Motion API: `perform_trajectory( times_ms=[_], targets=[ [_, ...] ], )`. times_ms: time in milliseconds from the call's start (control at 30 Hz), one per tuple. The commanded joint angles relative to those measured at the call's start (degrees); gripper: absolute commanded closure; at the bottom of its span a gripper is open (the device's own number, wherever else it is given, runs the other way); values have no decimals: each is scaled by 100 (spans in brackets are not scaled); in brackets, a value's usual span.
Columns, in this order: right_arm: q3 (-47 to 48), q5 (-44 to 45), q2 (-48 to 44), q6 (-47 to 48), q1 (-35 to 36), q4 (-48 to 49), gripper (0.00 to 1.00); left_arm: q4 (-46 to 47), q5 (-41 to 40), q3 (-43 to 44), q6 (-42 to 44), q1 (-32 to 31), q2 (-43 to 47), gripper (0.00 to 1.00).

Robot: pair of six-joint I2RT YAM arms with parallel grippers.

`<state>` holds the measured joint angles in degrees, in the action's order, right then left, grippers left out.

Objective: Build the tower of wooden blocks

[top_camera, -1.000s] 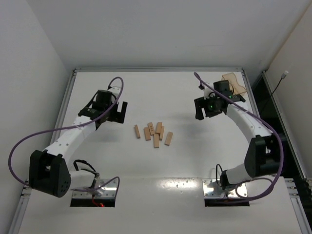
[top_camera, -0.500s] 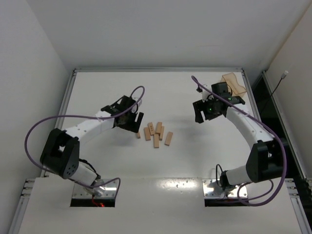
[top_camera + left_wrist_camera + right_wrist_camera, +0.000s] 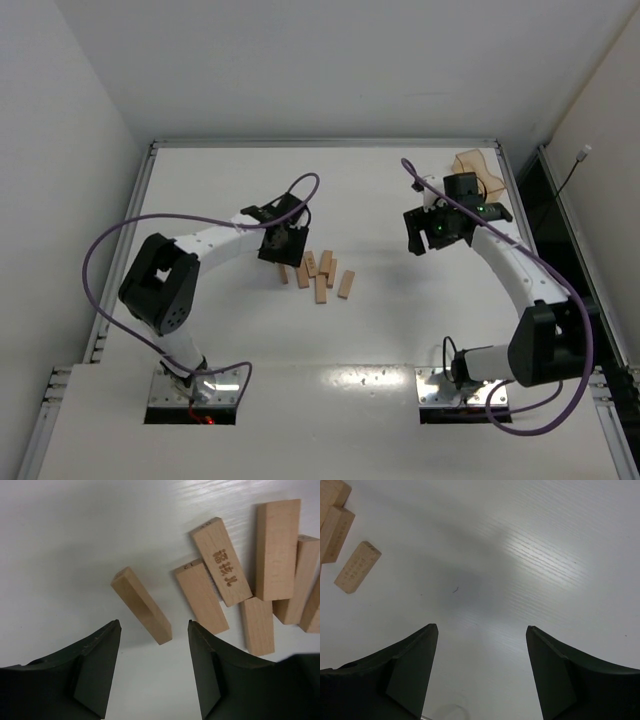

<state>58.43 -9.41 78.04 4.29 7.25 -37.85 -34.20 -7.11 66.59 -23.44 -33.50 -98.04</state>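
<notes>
No tower has been started: the wood blocks, about seven, are seen lying loose in a low scatter near the middle of the desk, none set in crossed layers. Several are touching at their ends or sides, and whether any one rests on another cannot be told. One lone block is set slightly apart at the 9 o'clock side of the scatter, standing on a narrow face. The left hand is held low over it, its fingers spread with the near end of that block between them and a gap left on each side, so nothing is pinched yet. The step in hand is judged to be the first pick. The right hand is held at about 3 o'clock from the scatter, well apart from it, its fingers spread wide over bare desk with nothing between them. A translucent orange-tan plastic tray is seen at the far corner, at about 1 o'clock. Every placement is therefore judged to be left: a base layer to be laid, and the remaining blocks to be crossed over it.
</notes>
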Motion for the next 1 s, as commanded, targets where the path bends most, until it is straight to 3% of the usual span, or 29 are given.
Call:
perform_trajectory(
  times_ms=[0,433,567,767,867,933,967],
  targets=[
    [-16,-78,-131,151,-82,32,31,-158,-299,206,-345,-8,-48,48],
    [150,-245,106,256,-188,-74,30,-210,-466,267,-521,115,-479,54],
    [203,-246,168,256,-188,-74,30,-210,-274,267,-591,317,-594,72],
    [256,-246,229,256,-188,-74,30,-53,-36,214,-539,317,-594,82],
    [256,-298,282,256,-188,-74,30,18,237,214,-206,370,-480,89],
    [256,-298,282,256,-188,-74,30,88,639,276,23,492,-391,100],
    [256,-298,282,256,-188,-74,30,175,798,354,163,563,-304,100]
  ],
)
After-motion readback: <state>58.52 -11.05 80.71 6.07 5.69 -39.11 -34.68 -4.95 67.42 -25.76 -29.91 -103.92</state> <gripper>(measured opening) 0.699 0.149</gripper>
